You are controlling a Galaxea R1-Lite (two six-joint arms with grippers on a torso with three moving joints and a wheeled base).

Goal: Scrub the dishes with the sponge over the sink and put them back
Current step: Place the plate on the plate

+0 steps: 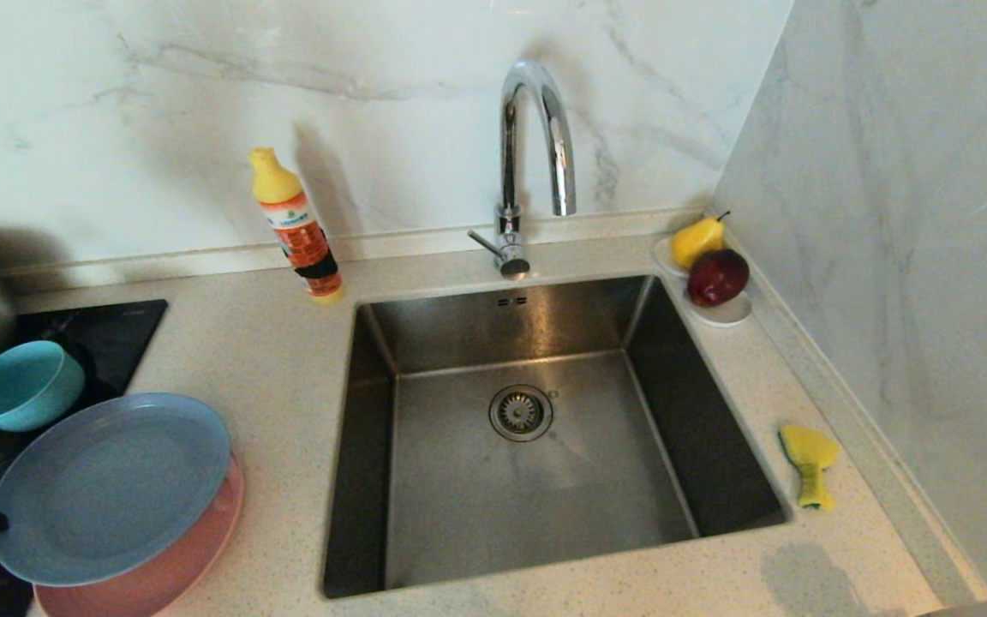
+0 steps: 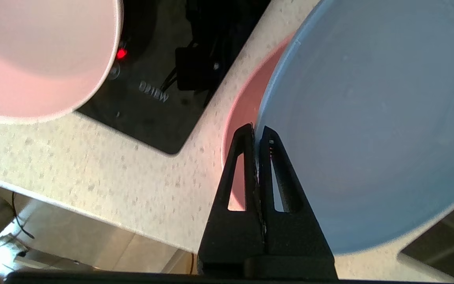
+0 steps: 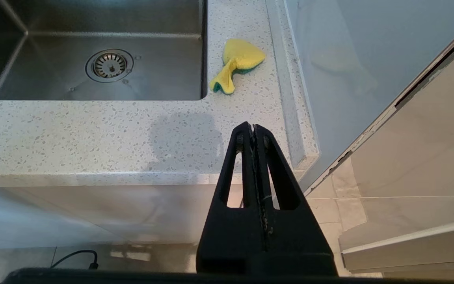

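Your left gripper point(image 2: 256, 132) is clamped on the rim of the grey-blue plate point(image 1: 112, 484), left of the sink point(image 1: 536, 428). That plate lies over the salmon-pink plate point(image 1: 176, 570), also left of the sink. You have the teal bowl point(image 1: 22, 384) further left, on the black cooktop point(image 1: 112, 330), and the pale pink bowl point(image 2: 38, 55) nearby. Your right gripper point(image 3: 253, 132) hangs with fingers pressed together, empty, before the counter edge near the sink's right front corner. You will find the sponge point(image 1: 809, 463) on the counter just right of the sink.
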